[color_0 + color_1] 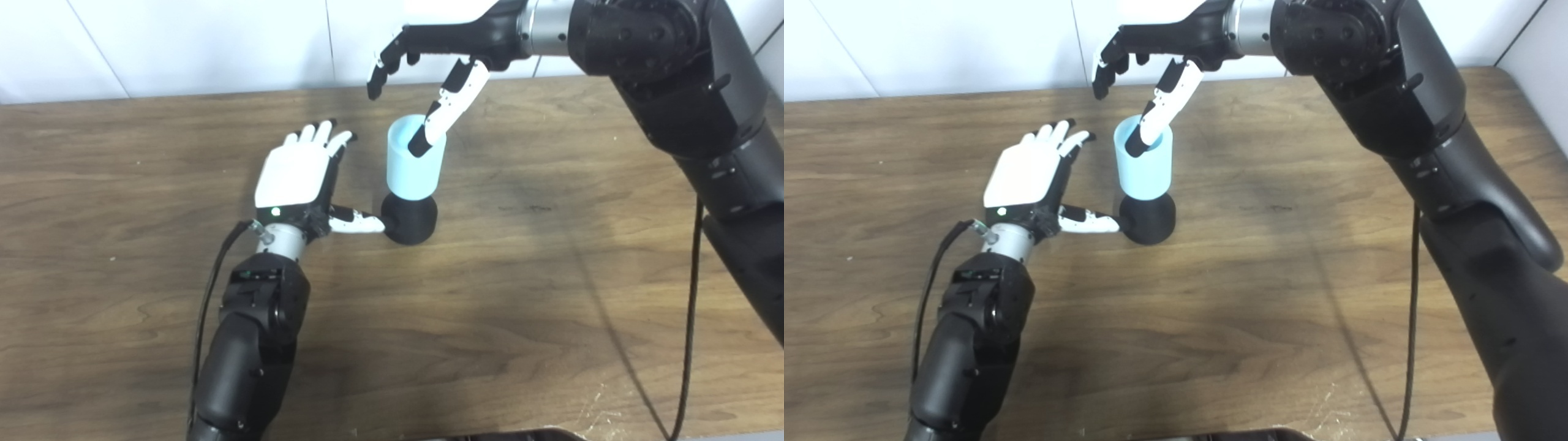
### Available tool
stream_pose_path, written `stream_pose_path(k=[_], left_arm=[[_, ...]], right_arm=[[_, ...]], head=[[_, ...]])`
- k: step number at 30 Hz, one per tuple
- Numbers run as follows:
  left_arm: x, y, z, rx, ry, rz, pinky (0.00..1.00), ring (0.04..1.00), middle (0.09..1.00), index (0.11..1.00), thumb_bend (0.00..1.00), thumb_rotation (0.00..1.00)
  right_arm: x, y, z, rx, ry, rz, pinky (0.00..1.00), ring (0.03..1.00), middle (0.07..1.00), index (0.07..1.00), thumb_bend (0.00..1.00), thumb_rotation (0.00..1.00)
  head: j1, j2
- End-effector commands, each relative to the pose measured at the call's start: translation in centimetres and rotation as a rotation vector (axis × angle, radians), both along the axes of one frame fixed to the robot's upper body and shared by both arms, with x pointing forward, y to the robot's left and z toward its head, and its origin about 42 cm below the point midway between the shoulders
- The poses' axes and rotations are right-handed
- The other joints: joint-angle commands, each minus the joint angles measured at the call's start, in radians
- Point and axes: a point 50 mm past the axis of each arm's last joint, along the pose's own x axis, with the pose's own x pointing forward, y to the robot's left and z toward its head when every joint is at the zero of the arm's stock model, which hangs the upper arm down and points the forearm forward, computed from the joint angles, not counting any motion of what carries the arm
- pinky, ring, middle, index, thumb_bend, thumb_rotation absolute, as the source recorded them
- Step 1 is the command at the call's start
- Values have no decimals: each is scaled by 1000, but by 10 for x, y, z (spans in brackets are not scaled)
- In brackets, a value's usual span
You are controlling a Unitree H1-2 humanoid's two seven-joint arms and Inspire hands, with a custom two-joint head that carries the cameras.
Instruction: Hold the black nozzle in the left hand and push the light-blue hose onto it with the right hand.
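Hose and nozzle stand together near the middle of your wooden table (551,275): the light-blue hose (414,165) sits upright on top of the black nozzle (410,218). Your left hand (297,177) lies flat just left of them, back upward, fingers straight and close together, thumb (355,223) stretched sideways with its tip touching the nozzle's base; it grasps nothing. Your right hand (1145,55) hangs above the hose, fingers curled loosely and apart, its thumb (1159,110) pointing down with the dark tip inside the hose's open mouth.
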Motion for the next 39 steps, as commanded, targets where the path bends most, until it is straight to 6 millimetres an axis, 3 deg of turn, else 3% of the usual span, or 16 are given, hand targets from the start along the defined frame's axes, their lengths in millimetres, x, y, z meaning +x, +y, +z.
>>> stream_pose_path(k=[1, 8, 20, 39], left_arm=[[7, -7, 13, -22, -35, -8, 1000, 1000, 1000, 889, 1000, 483], [12, -17, 1, -43, 37, -33, 1000, 1000, 1000, 863, 1000, 518], [14, -27, -10, -54, 84, -54, 1000, 1000, 1000, 830, 1000, 489], [8, -45, -26, -75, 91, -99, 1000, 1000, 1000, 844, 1000, 453]], right_arm=[[-1, -1, 26, 27, -83, 0, 716, 787, 762, 695, 892, 629], [-1, 1, 26, 23, -87, -1, 696, 773, 756, 687, 935, 599], [-2, 4, 24, 28, -74, -8, 698, 767, 751, 675, 965, 513], [-4, 4, 21, 33, -61, -15, 708, 770, 748, 674, 993, 448]], head=[[0, 0], [-2, 4], [-5, 8], [-8, 23]])
